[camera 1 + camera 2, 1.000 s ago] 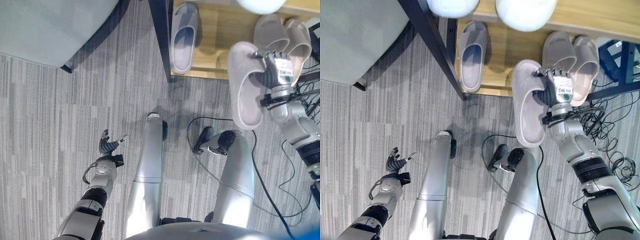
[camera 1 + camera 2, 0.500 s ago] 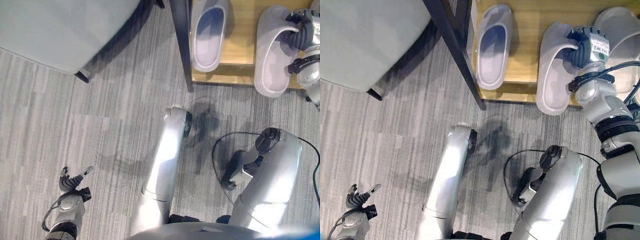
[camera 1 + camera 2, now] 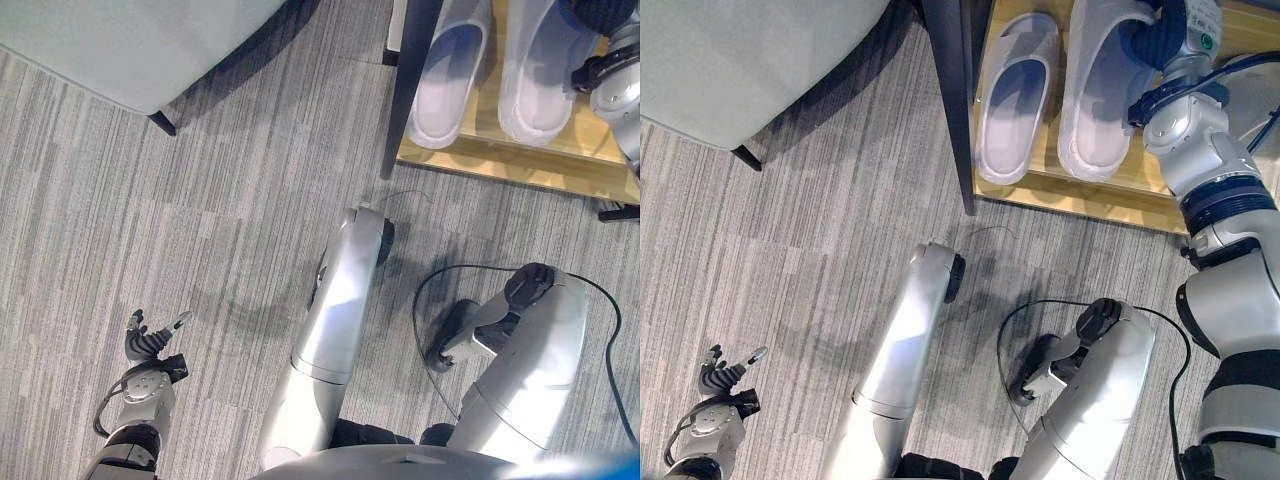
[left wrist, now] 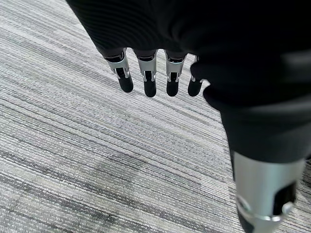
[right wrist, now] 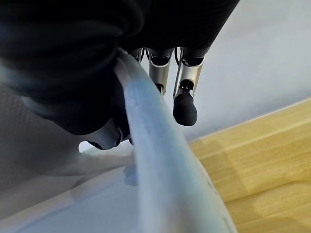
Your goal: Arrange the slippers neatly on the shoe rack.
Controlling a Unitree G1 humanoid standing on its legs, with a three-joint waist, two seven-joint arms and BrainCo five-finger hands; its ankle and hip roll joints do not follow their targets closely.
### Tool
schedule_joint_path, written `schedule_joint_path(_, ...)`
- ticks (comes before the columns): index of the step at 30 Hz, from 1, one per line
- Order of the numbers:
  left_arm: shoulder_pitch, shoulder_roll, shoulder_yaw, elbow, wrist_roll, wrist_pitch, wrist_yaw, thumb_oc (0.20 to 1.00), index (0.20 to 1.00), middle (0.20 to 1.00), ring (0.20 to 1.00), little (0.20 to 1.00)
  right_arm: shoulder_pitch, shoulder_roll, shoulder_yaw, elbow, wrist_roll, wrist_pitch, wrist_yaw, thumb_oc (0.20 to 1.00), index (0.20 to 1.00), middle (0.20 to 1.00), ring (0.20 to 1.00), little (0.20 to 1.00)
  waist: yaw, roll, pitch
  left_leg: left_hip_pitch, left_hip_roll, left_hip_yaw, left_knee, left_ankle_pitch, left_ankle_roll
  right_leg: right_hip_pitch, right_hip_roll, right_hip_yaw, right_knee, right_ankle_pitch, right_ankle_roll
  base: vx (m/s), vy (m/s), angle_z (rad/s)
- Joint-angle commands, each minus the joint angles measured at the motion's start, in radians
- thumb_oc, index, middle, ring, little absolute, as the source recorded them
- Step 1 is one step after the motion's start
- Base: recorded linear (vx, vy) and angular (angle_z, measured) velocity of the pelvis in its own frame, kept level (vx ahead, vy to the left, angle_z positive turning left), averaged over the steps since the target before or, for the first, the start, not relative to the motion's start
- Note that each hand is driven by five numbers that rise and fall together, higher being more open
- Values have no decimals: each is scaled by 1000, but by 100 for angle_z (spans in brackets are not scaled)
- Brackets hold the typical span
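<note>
Two pale grey slippers lie side by side on the wooden shelf (image 3: 1110, 195) of the shoe rack, toes pointing away from me. My right hand (image 3: 1165, 35) is shut on the right slipper (image 3: 1095, 90), fingers curled round the rim of its upper. In the right wrist view that slipper's edge (image 5: 160, 160) runs between my thumb and fingers, above the wood (image 5: 262, 160). The left slipper (image 3: 1015, 100) lies free next to the rack's dark leg (image 3: 955, 100). My left hand (image 3: 150, 345) hangs low over the carpet, open and holding nothing.
A large pale grey seat (image 3: 750, 50) with a dark foot stands to the left of the rack. Striped grey carpet (image 3: 150, 200) covers the floor in front of the rack and the seat.
The view has shifted left, toward the seat. My right hand has carried the slipper from above the floor onto the shelf, beside the other slipper. The left hand has stayed idle.
</note>
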Motion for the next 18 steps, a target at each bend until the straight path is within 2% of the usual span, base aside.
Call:
schedule_joint_path(1,39,65,-21,17,-43,-38,-5,1000,1000,1000,1000,1000,-58,-22,10,-13,33,-24,-17,200,200,200,200,200,21,-1,-21,49,-16,-110,-69,-8,46,27,16,104,11,56,-137,-22,31,-1)
schedule_joint_path(3,50,66,-13,22,-52,-36,-12,1000,1000,1000,1000,1000,-46,-18,11,-16,33,-25,-6,200,200,200,200,200,16,0,-21,49,-12,-108,-64,-11,46,24,20,113,17,56,-140,-24,43,-2)
schedule_joint_path(4,41,67,-14,32,-45,-29,-15,1000,1000,1000,1000,1000,-38,-4,11,10,37,-22,23,840,840,840,840,840,14,1,-21,49,-12,-111,-55,-15,45,21,24,118,26,55,-141,-15,35,-3)
schedule_joint_path(5,39,72,-12,38,-44,-28,-19,1000,1000,1000,1000,1000,-46,-2,23,17,31,-20,34,1000,1000,1000,1000,1000,13,1,-21,49,-10,-112,-51,-16,43,19,27,120,30,54,-142,-19,28,-4)
schedule_joint_path(11,17,88,-14,78,-28,-16,-34,1000,1000,1000,1000,1000,-14,41,-5,73,95,-24,86,1000,1000,1000,1000,1000,0,-6,-21,49,-1,-104,-40,-12,37,19,36,129,48,55,-145,-42,-9,-4)
schedule_joint_path(17,13,92,-11,106,-27,-2,-37,1000,1000,1000,1000,1000,26,62,-53,76,117,-19,77,1000,1000,1000,1000,1000,-7,-6,-21,49,2,-102,-41,-6,32,18,46,135,52,60,-146,-62,-6,0)
schedule_joint_path(18,17,85,-3,119,-24,5,-34,1000,1000,1000,1000,1000,58,73,-97,50,141,-23,61,1000,1000,1000,1000,1000,-11,-4,-21,49,4,-97,-38,-5,32,19,49,136,56,64,-144,-99,20,-1)
